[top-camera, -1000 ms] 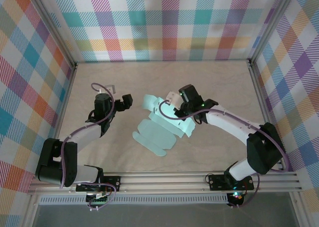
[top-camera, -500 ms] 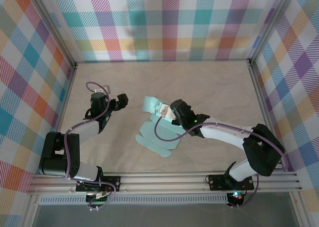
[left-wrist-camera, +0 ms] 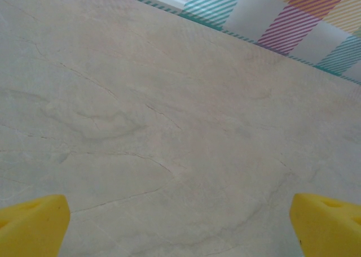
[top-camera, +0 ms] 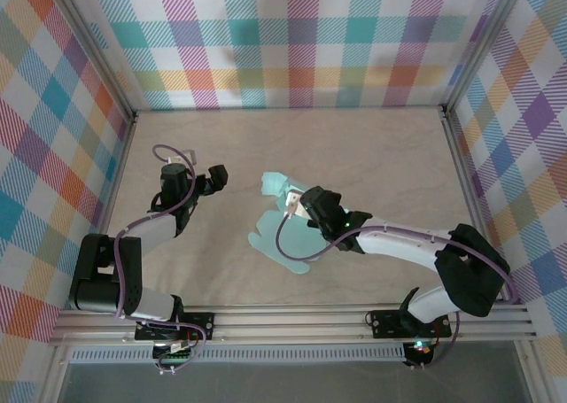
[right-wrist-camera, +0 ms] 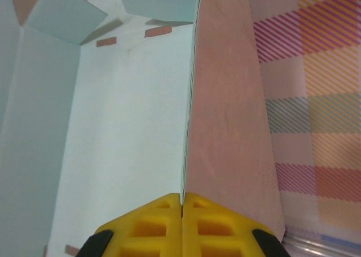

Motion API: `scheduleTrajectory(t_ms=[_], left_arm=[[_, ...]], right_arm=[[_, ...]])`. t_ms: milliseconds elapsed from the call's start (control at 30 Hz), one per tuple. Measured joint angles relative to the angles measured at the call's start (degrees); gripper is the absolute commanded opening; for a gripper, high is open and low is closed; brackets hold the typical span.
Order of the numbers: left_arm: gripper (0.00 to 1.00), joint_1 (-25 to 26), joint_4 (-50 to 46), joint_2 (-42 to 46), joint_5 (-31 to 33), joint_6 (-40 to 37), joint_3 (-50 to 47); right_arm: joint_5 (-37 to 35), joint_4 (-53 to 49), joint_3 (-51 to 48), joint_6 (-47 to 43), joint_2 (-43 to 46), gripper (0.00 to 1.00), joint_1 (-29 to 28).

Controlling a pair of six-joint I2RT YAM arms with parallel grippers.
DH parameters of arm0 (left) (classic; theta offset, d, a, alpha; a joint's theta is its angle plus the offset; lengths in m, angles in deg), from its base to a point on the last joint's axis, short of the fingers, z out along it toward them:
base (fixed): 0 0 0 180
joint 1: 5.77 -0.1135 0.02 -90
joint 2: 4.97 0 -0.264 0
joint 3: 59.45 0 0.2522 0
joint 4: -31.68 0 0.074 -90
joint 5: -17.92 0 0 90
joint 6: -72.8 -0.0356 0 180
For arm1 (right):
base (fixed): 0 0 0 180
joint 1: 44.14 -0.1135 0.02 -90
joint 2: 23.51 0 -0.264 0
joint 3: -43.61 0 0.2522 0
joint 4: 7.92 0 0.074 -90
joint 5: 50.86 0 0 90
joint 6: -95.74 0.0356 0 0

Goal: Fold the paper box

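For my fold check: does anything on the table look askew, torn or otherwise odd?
Nothing looks damaged. The paper box is only part folded: the right gripper has its jaws shut on one panel's edge, holding it upright, while other flaps lie flat on the table. The left gripper hangs open above the table.

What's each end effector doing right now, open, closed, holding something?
Left end effector: open, holding nothing.
Right end effector: closed on an edge of the pale mint-blue card paper box.
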Motion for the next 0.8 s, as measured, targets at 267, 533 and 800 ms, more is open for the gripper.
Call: scheduleTrajectory(t_ms=[267, 533, 800], left_arm=[[1.00, 0.0, -2.4, -5.0, -3.7, -0.5, 3.7], [0.97, 1.2, -12.8, -12.0, -8.3, -1.1, 16.0], [0.83, 3.4, -23.1, -20.3, -10.8, -0.4, 25.9]], right_arm=[[-1.9, 11.2, -5.5, -10.1, 0.0, 0.00, -1.4], [-2.5, 20.5, -8.5, -17.7, 0.0, 0.00, -2.1], [-4.1, 33.8, -11.6, -25.3, -3.6, 0.00, -2.1]])
